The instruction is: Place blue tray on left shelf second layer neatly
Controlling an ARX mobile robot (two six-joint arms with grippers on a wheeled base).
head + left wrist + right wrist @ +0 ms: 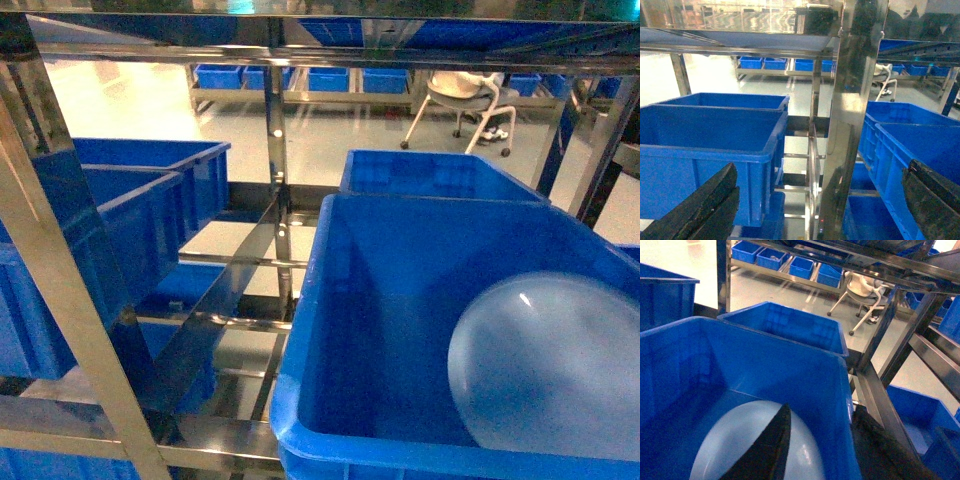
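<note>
The pale blue tray (pixel 550 360) lies upside down, dome up, in the bottom of a large deep-blue crate (pixel 380 300) on the right of the steel rack. In the right wrist view the blue tray (pixel 725 445) sits under my right gripper (pixel 822 412), which is open. One of its fingers (pixel 770 450) hangs just over the tray, and the other is outside the crate's right wall (pixel 845 405). My left gripper (pixel 815 210) is open and empty, facing a steel upright (pixel 850 125). The left shelf tier shows as crossbars (pixel 225 322). Neither gripper appears in the head view.
Two more blue crates (pixel 130 200) stand on the left shelf, seen close in the left wrist view (pixel 710 135). Another crate (pixel 440 175) sits behind the tray's crate. A top shelf bar (pixel 300 50) runs overhead. A white chair (pixel 470 95) stands on the far floor.
</note>
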